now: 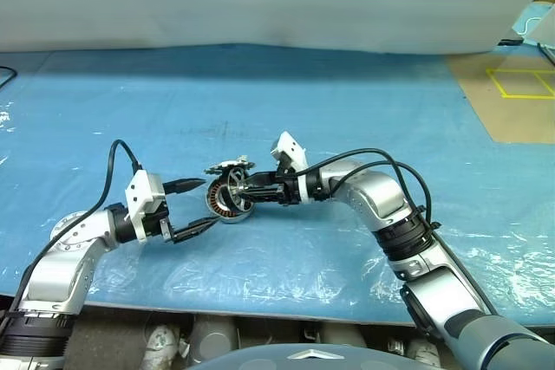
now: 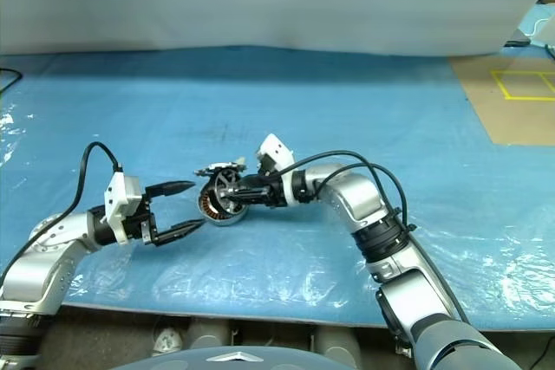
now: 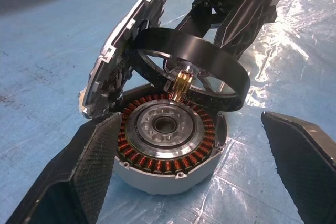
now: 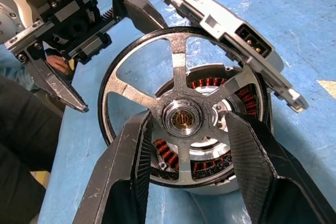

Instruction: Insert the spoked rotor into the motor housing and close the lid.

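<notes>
The motor housing [image 3: 168, 163], a silver cup with copper windings, sits on the blue table [image 1: 286, 110] between my two grippers. Its lid [image 3: 118, 51] stands open on the far edge. The spoked rotor [image 3: 210, 51] is tilted over the housing, its brass shaft pointing at the central hub and its upper rim by the lid. My right gripper [image 4: 186, 119] reaches in from the right. Its fingers [image 4: 131, 161] stand on either side of the rotor's hub, with a small gap showing on each side. My left gripper [image 1: 208, 204] stands open just left of the housing, touching nothing.
Wrinkled clear plastic covers the blue table, whose front edge [image 1: 260, 305] runs close below the arms. A brown board with yellow tape [image 1: 520, 93] lies at the back right. A black cable [image 1: 4, 75] shows at the far left edge.
</notes>
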Robot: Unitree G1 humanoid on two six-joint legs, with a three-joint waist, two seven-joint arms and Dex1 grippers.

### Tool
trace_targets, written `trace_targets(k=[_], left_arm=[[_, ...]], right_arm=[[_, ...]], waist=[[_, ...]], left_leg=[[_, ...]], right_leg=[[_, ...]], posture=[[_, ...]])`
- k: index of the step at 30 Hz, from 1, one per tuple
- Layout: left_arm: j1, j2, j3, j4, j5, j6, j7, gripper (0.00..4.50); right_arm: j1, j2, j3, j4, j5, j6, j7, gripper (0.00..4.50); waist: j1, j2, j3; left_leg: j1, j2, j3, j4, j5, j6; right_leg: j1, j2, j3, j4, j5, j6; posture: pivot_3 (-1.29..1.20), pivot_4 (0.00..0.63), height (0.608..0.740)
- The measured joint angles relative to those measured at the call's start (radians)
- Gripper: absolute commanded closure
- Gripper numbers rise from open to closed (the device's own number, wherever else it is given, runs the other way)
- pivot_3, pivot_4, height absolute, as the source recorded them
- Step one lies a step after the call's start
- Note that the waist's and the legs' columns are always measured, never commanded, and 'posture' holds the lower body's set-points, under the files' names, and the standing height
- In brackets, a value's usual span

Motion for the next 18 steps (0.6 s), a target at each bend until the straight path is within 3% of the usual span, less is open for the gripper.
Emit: trace_targets(k=[2,7,18], left_arm=[[0.0,-0.002,-0.002,0.0,0.001,0.0,0.0,0.0],[0.0,-0.003,-0.003,0.0,0.006,0.0,0.001,0.0],[0.0,-0.004,-0.005,0.0,0.01,0.001,-0.001,0.0]], right_arm=[[0.001,0.0,0.0,0.0,-0.004,-0.008,-0.003,1.63],[0.001,0.001,0.0,0.003,-0.019,-0.009,-0.024,0.03],[0.001,-0.001,-0.029,-0.012,-0.003,0.027,-0.028,0.03]], waist=[[0.0,0.0,0.0],[0.0,0.0,0.0],[0.0,0.0,0.0]], left_leg=[[0.0,0.0,0.0,0.0,0.0,0.0],[0.0,0.0,0.0,0.0,0.0,0.0],[0.0,0.0,0.0,0.0,0.0,0.0]], right_leg=[[0.0,0.0,0.0,0.0,0.0,0.0],[0.0,0.0,0.0,0.0,0.0,0.0],[0.0,0.0,0.0,0.0,0.0,0.0]], posture=[[0.0,0.15,0.74],[0.0,0.15,0.74],[0.0,0.15,0.74]])
